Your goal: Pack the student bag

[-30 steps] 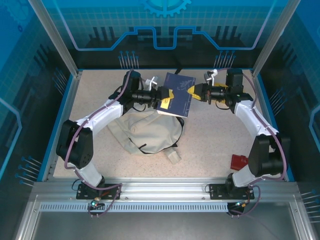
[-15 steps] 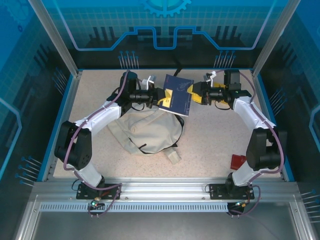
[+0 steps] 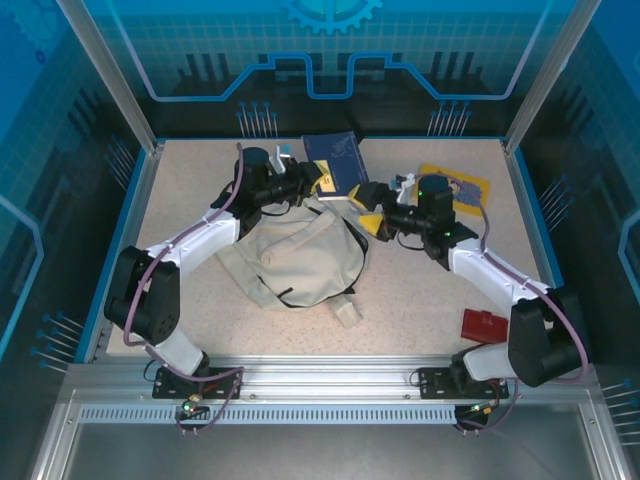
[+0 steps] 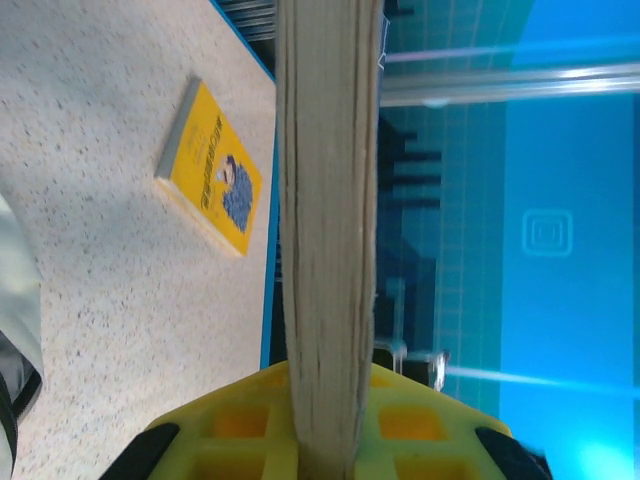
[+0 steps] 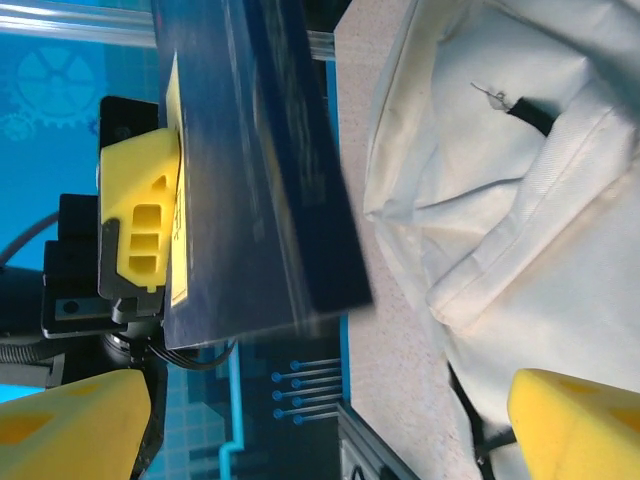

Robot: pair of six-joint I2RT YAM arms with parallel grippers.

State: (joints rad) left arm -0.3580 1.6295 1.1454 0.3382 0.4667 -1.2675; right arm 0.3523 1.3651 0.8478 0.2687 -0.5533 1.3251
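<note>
The student bag, cream fabric with black trim, lies slumped in the middle of the table. My left gripper is shut on a dark blue book, holding it just behind the bag's far edge. In the left wrist view the book's page edge stands upright between the yellow jaws of the left gripper. My right gripper stands open at the bag's right side, nothing between its fingers. The right wrist view has the blue book ahead, the bag to the right, and the right gripper wide open.
A yellow book lies flat at the back right, also in the left wrist view. A small red object sits near the right arm's base. Blue frame walls bound the table.
The right gripper opened, let go of the blue book and swung down-left toward the bag. The left gripper shut on the book and carried it back-left. The yellow book came into sight.
</note>
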